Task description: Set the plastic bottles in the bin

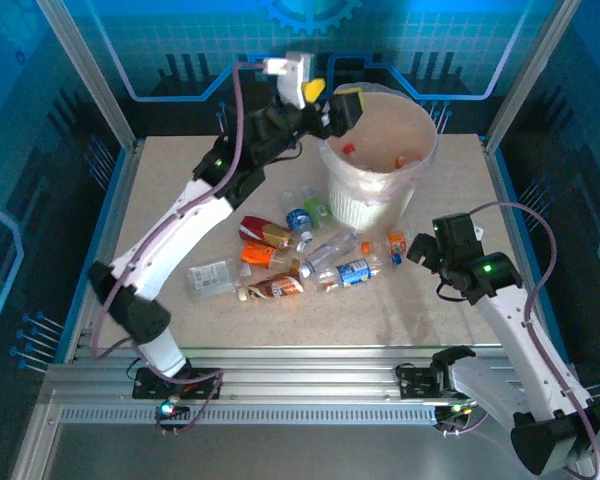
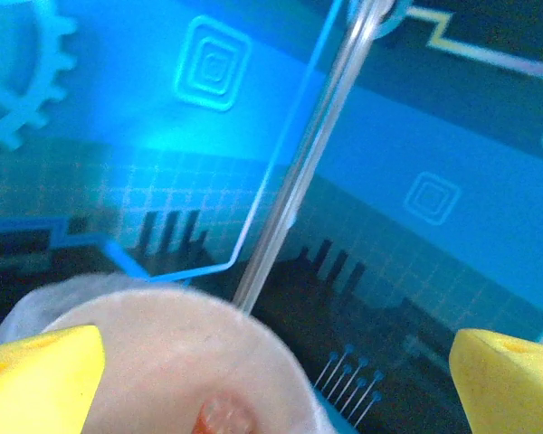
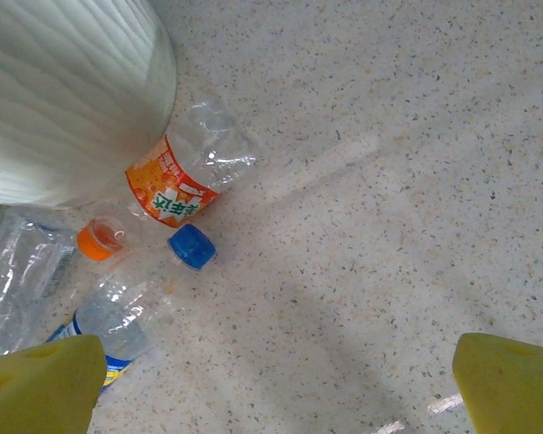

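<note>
Top external view: right gripper jaws wide, empty, hovering at bin's near-right side. Orange-label bottle lying just beside bin's base. Other bottles scattered on bin's near-left side, a few already inside bin. Left gripper spread open, empty, above bin's far rim. Advice: straddle orange-label bottle across its body, squeeze gently, clear rim before release.
</note>
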Available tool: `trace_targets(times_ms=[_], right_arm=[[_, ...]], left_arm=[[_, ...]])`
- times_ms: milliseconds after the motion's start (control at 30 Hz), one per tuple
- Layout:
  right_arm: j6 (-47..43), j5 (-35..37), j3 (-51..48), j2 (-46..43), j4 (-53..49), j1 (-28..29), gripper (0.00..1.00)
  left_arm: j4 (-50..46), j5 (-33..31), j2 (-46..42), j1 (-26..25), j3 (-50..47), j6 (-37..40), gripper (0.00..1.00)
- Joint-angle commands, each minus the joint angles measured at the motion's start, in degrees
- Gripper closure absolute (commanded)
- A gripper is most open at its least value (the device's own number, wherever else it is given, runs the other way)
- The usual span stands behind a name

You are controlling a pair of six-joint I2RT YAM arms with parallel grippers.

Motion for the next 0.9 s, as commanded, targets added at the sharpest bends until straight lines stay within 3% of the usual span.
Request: trace_targets(times_ms=[0,233,500,667,867], right_arm=[[0.16,0.00,-0.67,-0.10,1.07,-1.07,0.00],[-0.91,-0.93,-0.89,2.31,2.86,-1.19,0.00],[-1.77,-2.47,-1.42,4.33,4.86,-1.26,0.00],[-1.54,-3.49,-1.63,5.18,5.54,-1.31,0.00],[-1.69,-4.22,-1.32,6.73,5.51,-1.36,0.00]], left_arm=[[0.76,-8.85,-7.81,-0.23,-11.53,-1.49,0.01],[-2.75,-25.52,-26.18,1.55,-36.37,-13.80,0.01],[-21.13,-37.69,-43.28,4.56,-55.75,-40.13,0.01],[-33.42,-38.60,-47.13,5.12,-61.99,-57.61,0.01],[-38.47,-34.14,-44.38,5.12,-66.58,-70.16,0.01]])
